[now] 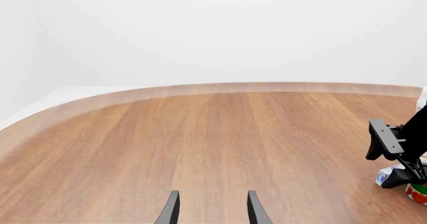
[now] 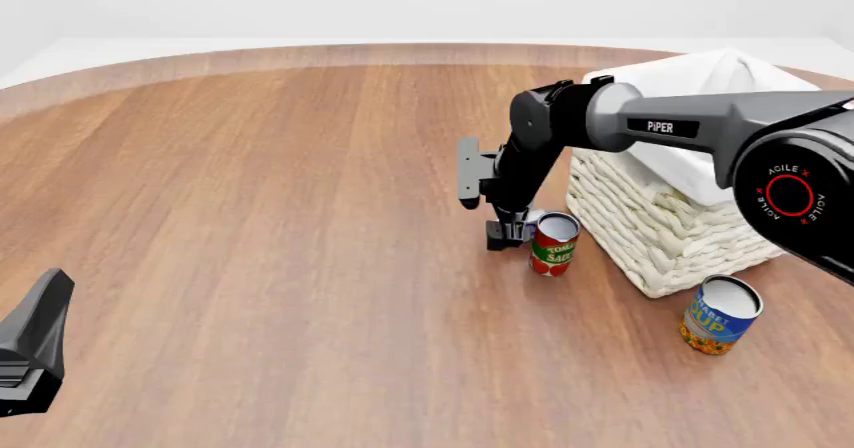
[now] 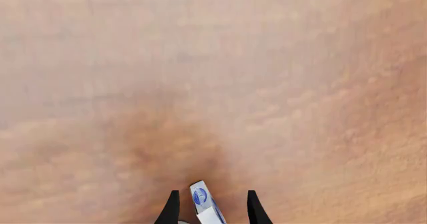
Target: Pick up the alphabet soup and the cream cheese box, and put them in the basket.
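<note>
The right gripper (image 3: 208, 209) stood low over the worktop (image 2: 267, 218), its fingers (image 3: 171, 209) apart around the cream cheese box (image 3: 201, 199), beside the basket (image 2: 667, 228). Light, stiff card; pinch its flat faces. Left fingers (image 1: 172, 211) were open, empty.

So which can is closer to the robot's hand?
The red and green tomato sauce can, right beside the right hand. The blue and yellow alphabet soup stands farther off.

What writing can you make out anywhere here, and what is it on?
"PIPER": on the right arm.
"AGILE X": around the red ring on the arm's joint.
Red can: "TOMATO SAUCE", partly visible.
Blue and yellow can: unreadable.
Small blue and white box: print too small.
</note>
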Action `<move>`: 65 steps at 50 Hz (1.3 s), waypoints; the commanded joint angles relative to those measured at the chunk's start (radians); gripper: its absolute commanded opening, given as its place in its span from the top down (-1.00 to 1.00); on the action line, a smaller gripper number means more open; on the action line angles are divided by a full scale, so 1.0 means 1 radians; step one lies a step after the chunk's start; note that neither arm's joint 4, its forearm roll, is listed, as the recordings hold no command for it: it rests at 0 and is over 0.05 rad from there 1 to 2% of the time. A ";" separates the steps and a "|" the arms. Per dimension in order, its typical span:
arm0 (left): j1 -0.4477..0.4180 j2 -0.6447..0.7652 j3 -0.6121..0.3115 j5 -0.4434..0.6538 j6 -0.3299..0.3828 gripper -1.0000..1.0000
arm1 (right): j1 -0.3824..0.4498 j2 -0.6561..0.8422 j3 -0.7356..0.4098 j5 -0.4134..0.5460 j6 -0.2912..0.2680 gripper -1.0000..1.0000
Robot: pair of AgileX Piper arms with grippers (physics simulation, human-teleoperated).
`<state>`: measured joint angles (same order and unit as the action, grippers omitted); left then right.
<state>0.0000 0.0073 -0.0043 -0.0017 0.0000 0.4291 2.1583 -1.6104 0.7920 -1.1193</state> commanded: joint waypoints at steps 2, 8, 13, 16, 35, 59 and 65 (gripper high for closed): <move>0.000 0.000 0.000 0.000 0.000 -1.00 | -0.009 0.033 -0.042 0.017 -0.012 -1.00; 0.000 0.000 0.000 0.000 0.000 -1.00 | -0.007 0.053 -0.065 0.025 -0.009 -1.00; 0.000 0.000 0.000 0.000 0.000 -1.00 | -0.011 0.066 -0.074 0.029 -0.015 -1.00; 0.000 0.000 0.000 0.000 0.000 -1.00 | -0.014 0.074 -0.085 0.033 -0.017 -1.00; 0.000 0.000 0.000 0.000 0.000 -1.00 | -0.035 0.121 -0.137 0.052 -0.026 -1.00; 0.000 0.000 0.000 0.000 0.000 -1.00 | -0.047 0.136 -0.187 0.046 -0.023 1.00; 0.000 0.000 0.000 0.000 0.000 -1.00 | -0.051 0.136 -0.199 0.050 -0.027 1.00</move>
<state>0.0000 0.0073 -0.0043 -0.0017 0.0000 0.3863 2.2938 -1.7901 0.8462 -1.1489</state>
